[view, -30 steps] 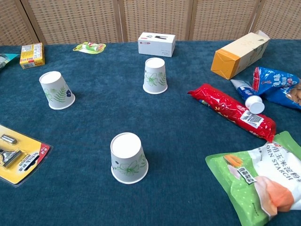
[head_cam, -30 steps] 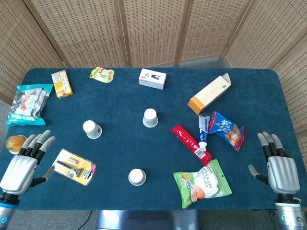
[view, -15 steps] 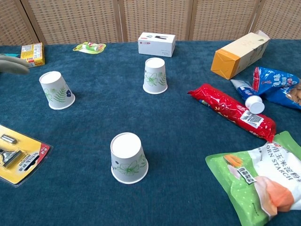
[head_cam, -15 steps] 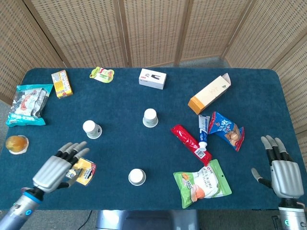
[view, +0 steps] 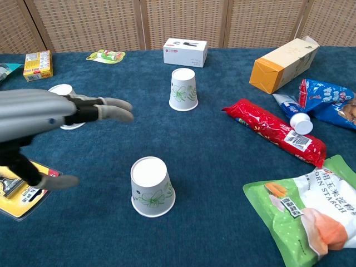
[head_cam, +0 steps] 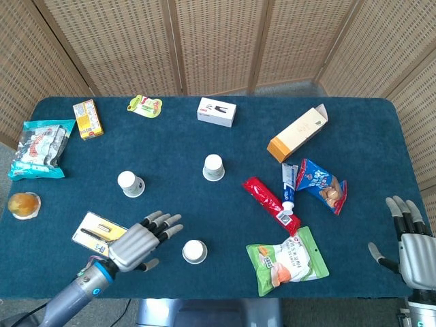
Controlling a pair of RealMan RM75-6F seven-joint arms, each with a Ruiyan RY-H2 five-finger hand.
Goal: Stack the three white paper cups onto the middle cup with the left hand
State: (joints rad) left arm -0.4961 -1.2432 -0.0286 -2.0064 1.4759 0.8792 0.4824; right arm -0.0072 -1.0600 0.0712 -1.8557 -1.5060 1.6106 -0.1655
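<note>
Swinging in over the desk [head_cam: 225, 204], the left robot hand [head_cam: 139, 243] nears the nearest cup [head_cam: 194, 251], fingers spread, empty; nothing stacked yet.

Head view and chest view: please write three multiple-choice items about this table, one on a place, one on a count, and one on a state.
1. Where is the left hand?
A. beside the nearest white paper cup
B. on the orange carton
C. over the green starch bag

2. How many white paper cups stand on the table?
A. two
B. three
C. five

3. How is the left hand?
A. holding a cup
B. open, holding nothing
C. pressing the red packet

Answers: 1 A, the left hand hovers just left of the nearest white paper cup. 2 B, that cup plus the middle cup and the left cup. 3 B, its fingers are spread and nothing is between them.
</note>
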